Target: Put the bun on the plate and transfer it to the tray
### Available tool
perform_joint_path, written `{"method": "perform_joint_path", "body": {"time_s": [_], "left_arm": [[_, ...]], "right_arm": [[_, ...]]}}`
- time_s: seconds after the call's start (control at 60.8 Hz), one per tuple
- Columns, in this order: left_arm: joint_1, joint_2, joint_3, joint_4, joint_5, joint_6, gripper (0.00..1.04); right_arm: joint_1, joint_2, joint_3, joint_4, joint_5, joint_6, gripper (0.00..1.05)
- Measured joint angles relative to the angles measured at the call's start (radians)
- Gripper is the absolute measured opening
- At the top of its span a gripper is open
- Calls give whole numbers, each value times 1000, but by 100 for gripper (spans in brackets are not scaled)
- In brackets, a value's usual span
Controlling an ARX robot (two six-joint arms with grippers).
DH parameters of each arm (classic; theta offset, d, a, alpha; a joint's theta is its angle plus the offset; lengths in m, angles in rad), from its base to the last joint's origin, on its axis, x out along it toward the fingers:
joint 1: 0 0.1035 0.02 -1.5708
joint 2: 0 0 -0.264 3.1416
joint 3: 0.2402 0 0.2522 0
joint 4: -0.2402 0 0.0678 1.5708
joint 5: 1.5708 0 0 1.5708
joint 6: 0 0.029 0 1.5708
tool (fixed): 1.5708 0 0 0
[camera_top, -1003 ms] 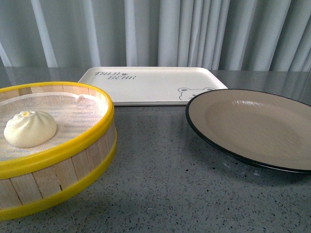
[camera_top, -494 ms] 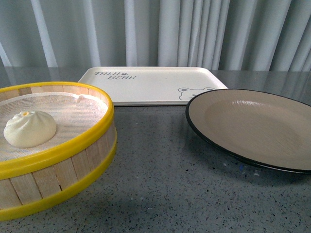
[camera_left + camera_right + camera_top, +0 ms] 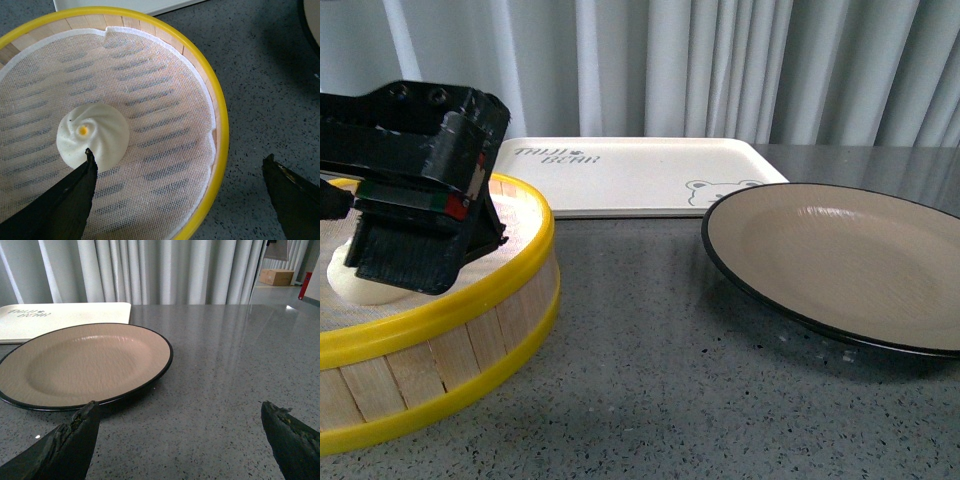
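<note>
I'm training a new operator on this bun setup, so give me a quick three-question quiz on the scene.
1. True or false: the bun lies on the plate.
2. Which gripper hangs over the steamer? A) left gripper B) right gripper
3. Fill in: the left gripper's jaws stand ___.
Key: 1 false, the bun sits in the steamer; 2 A; 3 open.

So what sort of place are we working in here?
Probably a staged lab or office tabletop, not a real kitchen: a grey speckled counter backed by pale curtains, a cardboard box visible past them, and only a bamboo steamer, plate and tray set out.
</note>
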Motion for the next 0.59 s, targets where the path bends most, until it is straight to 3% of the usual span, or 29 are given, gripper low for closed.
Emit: {"method": "perform_joint_path", "body": {"time_s": [0.592], "left_arm": [[120,161,136,-21,-72,39,98]], "right_arm": [[0,0,0,0,0,0,96]]}}
